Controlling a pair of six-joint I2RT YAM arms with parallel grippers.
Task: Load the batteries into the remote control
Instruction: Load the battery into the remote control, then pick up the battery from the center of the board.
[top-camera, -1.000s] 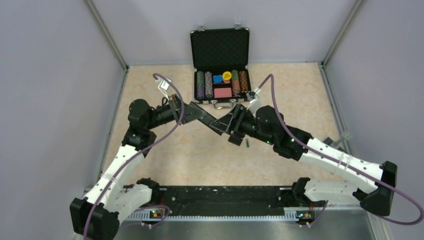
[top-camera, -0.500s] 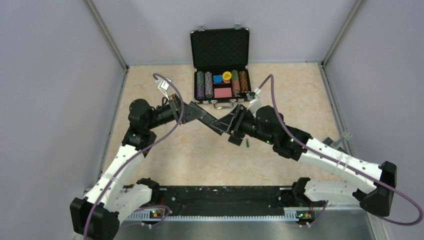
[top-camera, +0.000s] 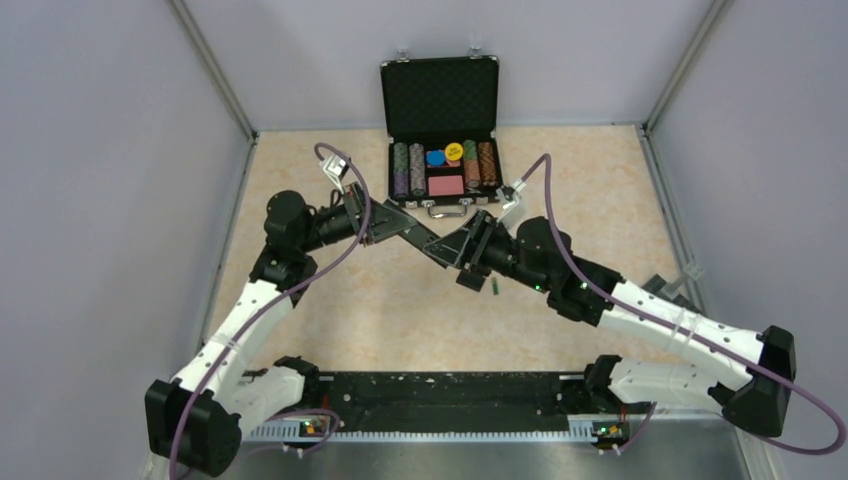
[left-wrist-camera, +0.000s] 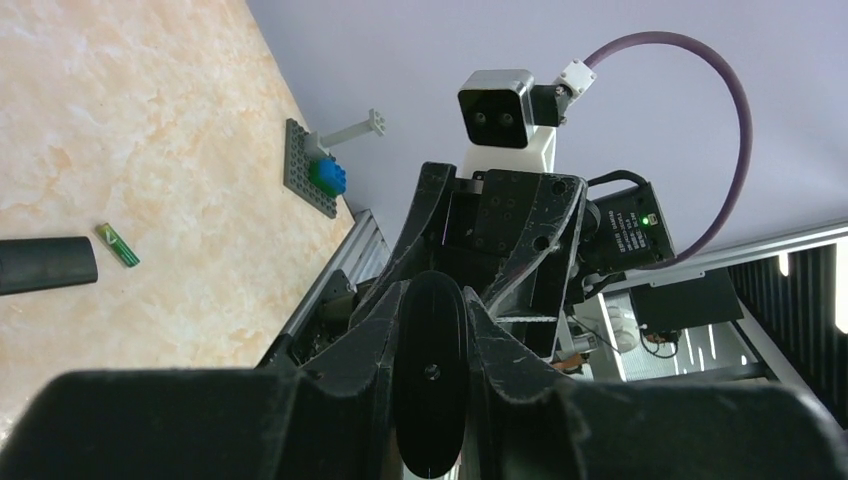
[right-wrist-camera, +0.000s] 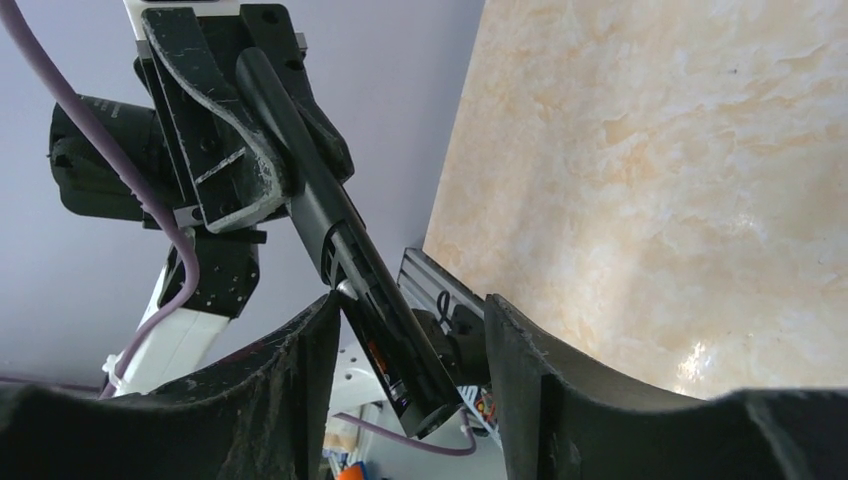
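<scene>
Black remote control (right-wrist-camera: 340, 250): gripping it by its front and back faces with the left gripper (left-wrist-camera: 432, 310), fingers closed on it; holding it clear of the marble-patterned table (top-camera: 380, 300), battery recess facing the right wrist camera; spreading the right gripper (right-wrist-camera: 410, 330) open around the remote's free end, contact impossible to tell; leaving one green battery (top-camera: 494, 287) lying on the table just beside the small black cover (top-camera: 468, 280), near the right gripper.
</scene>
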